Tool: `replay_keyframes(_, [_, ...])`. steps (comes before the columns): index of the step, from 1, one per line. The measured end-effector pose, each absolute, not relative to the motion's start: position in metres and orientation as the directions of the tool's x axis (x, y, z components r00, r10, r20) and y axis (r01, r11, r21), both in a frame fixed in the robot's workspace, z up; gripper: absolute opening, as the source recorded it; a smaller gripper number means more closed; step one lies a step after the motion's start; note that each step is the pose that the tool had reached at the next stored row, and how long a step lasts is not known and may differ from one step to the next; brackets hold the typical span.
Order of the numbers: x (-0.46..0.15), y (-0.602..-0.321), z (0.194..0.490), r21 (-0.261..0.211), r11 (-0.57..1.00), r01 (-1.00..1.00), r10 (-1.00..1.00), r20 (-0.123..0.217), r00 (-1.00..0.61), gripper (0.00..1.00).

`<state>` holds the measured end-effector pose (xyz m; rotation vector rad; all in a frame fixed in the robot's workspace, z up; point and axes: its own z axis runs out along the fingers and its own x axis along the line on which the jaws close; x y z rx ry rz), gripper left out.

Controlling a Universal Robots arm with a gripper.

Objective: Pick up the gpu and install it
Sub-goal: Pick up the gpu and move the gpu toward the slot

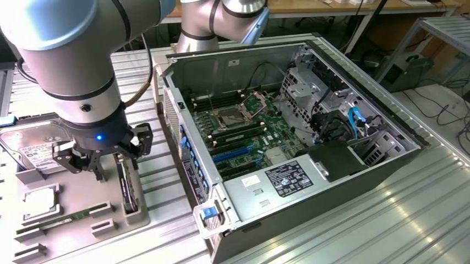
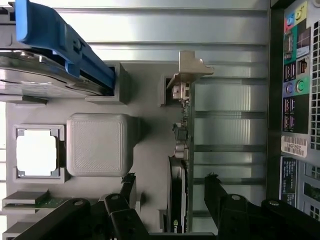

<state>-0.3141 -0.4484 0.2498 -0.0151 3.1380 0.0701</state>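
The gpu (image 2: 181, 145) stood on edge in a slot of the grey holder (image 2: 150, 165), just beside the open computer case (image 1: 309, 181). It was judged light, stiff and fragile, best gripped across its flat faces, clear of the bracket (image 2: 190, 70). The arm (image 1: 74, 66) pointed straight down. The gripper (image 2: 170, 179) was open, straddling the card without contact.

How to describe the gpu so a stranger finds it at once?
On the exterior view's left, beside the open computer case, lies a grey tray of parts. The gpu stands on edge in its slot nearest the case, under the pincer. Unlike the silver hard drive and slim memory stick, it has a beige end bracket.
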Motion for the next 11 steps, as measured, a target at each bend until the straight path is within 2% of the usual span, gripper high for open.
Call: replay_keyframes(11, [-0.313,-0.451,0.230,0.045,0.999,0.000,0.000,-0.003,-1.000,0.66])
